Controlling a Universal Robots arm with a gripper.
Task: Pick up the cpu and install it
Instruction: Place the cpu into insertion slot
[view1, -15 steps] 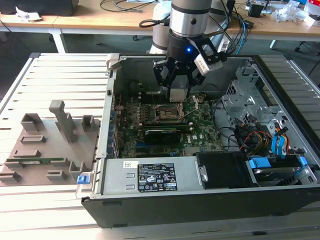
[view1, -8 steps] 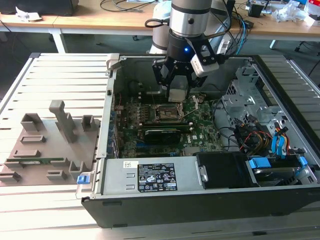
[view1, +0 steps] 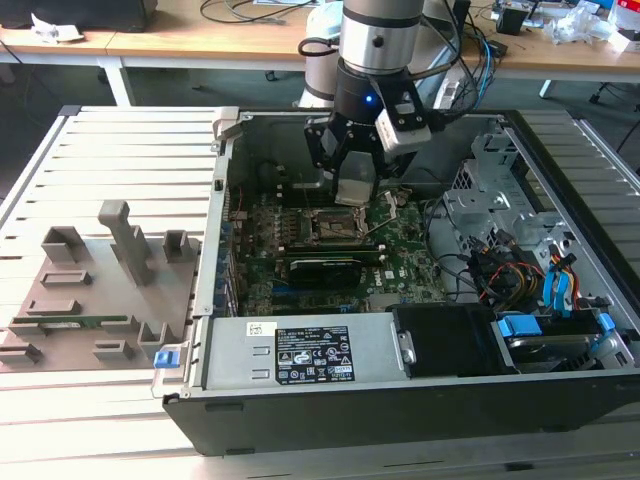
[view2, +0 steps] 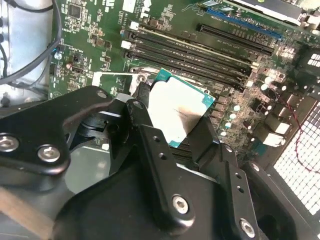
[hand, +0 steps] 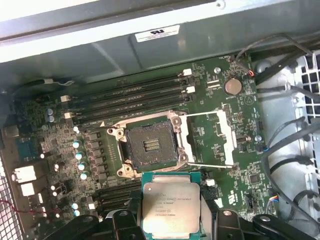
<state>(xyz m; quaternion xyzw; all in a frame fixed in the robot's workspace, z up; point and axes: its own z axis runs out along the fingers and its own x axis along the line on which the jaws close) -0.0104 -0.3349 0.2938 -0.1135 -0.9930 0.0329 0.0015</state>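
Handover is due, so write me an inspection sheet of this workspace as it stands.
Surface: slatted metal table bearing an open computer case.
Job's things: cpu held over the motherboard, not in the socket, which is open and empty.
Clutter: grey holder tray at the exterior view's left.
Grippers: gripper shut on the cpu.
Cables: bundle inside the case, at the exterior view's right.
Surroundings: wooden desks behind.

Even room light; glare whitens the cpu (view2: 176, 112) in the second wrist view; computer case (view1: 400, 425) interior shadowed.
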